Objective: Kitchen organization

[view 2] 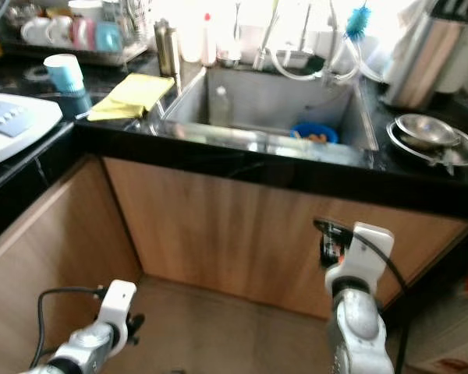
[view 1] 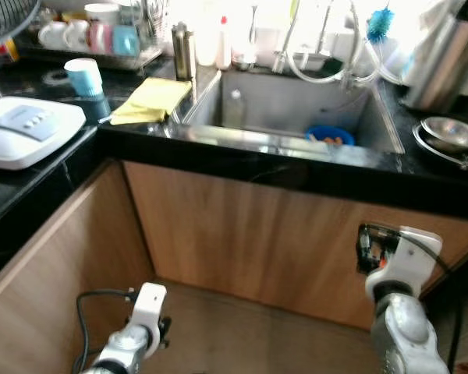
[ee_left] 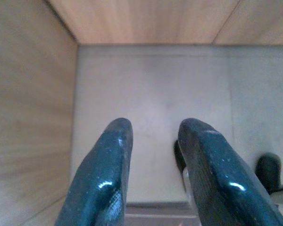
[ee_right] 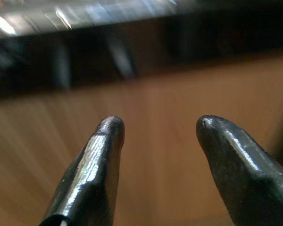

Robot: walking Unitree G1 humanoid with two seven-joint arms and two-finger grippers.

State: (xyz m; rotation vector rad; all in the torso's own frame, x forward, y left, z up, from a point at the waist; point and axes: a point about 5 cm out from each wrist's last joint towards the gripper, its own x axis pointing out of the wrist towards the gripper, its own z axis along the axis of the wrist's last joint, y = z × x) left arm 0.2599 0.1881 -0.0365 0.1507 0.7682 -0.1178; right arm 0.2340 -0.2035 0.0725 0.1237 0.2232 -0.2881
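We log a black counter [view 1: 218,152] with a steel sink [view 1: 292,105] at twelve o'clock, blue bowl [view 1: 330,135] inside. Yellow cloth [view 1: 152,100] and blue cup [view 1: 84,76] lie at ten o'clock; metal bowl [view 1: 451,134] at two. Wooden cabinet front [view 1: 257,234] blocks us. Left end effector [ee_left: 153,141] over floor [ee_left: 151,99] and right end effector [ee_right: 158,127] facing the cabinet, both parted, empty.

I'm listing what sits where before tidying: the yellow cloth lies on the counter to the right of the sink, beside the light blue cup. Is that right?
Not quite. The yellow cloth lies on the counter to the left of the sink, not the right. The left eye view shows it, with the light blue cup beside it as you said.
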